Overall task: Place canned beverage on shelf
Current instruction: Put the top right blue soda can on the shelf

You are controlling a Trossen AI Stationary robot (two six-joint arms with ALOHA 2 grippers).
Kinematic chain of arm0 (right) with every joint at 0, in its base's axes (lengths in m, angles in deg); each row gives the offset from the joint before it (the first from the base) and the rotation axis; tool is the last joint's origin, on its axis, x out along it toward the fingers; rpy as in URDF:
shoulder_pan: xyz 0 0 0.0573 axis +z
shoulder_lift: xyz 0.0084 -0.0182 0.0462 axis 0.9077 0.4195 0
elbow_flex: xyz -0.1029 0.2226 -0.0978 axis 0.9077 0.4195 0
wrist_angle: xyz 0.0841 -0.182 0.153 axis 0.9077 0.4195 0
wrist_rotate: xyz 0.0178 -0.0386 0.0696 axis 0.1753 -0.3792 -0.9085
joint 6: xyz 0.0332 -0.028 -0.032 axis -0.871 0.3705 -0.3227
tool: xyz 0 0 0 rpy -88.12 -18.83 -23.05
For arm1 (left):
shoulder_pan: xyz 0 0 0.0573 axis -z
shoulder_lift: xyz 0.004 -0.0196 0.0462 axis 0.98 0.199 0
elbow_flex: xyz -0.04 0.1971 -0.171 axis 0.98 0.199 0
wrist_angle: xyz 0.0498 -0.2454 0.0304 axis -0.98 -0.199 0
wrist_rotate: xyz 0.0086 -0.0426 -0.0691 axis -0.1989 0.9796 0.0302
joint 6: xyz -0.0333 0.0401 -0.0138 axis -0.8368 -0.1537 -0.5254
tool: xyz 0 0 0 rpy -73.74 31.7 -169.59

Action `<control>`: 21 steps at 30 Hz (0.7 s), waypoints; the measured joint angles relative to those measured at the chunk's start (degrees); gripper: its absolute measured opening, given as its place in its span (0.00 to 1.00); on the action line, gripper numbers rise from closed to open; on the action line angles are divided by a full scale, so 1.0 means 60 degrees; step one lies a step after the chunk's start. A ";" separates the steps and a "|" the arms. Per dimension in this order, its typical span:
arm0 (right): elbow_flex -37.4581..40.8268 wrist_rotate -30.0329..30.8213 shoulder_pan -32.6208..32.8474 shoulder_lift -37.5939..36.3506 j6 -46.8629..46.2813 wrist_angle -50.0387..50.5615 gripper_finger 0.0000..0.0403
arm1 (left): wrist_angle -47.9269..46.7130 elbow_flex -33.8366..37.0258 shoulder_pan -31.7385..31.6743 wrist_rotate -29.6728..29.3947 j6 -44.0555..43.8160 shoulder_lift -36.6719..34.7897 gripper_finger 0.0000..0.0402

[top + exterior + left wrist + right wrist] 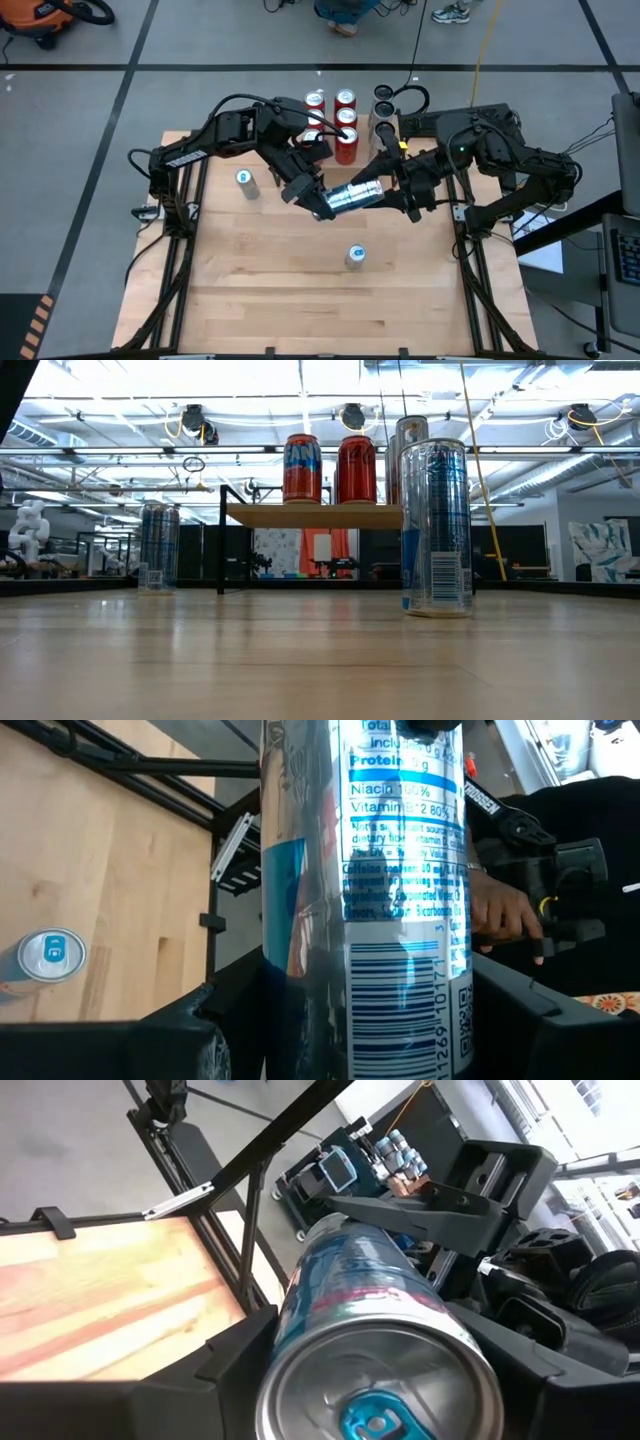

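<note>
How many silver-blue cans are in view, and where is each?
3: one silver-blue can held sideways in the air between the left gripper and right gripper, one standing on the table's left, one front-centre. Others may be hidden behind the arms.

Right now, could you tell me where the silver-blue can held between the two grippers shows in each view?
High view: the held can lies sideways at centre, between the left gripper and the right gripper.
Low view: not in it; only standing cans show.
Left wrist view: fills the centre, label side on.
Right wrist view: end-on, tab end nearest.
Shared landmark: the wooden tabletop.
</note>
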 joint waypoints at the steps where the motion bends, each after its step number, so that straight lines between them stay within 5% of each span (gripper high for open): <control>1: 0.0000 -0.0004 0.0000 -0.0003 -0.0001 -0.0007 0.59 | -0.0007 0.0000 0.0001 0.0001 0.0004 0.0000 0.61; 13: -0.0004 0.0011 -0.0011 -0.0025 -0.0178 0.0048 0.53 | 0.0001 -0.0015 0.0011 -0.1149 -0.0174 -0.0036 0.62; 21: 0.0012 0.0135 -0.0015 0.0022 -0.0976 0.0122 0.53 | -0.0031 -0.0018 0.0007 -0.2535 -0.0152 -0.0061 0.78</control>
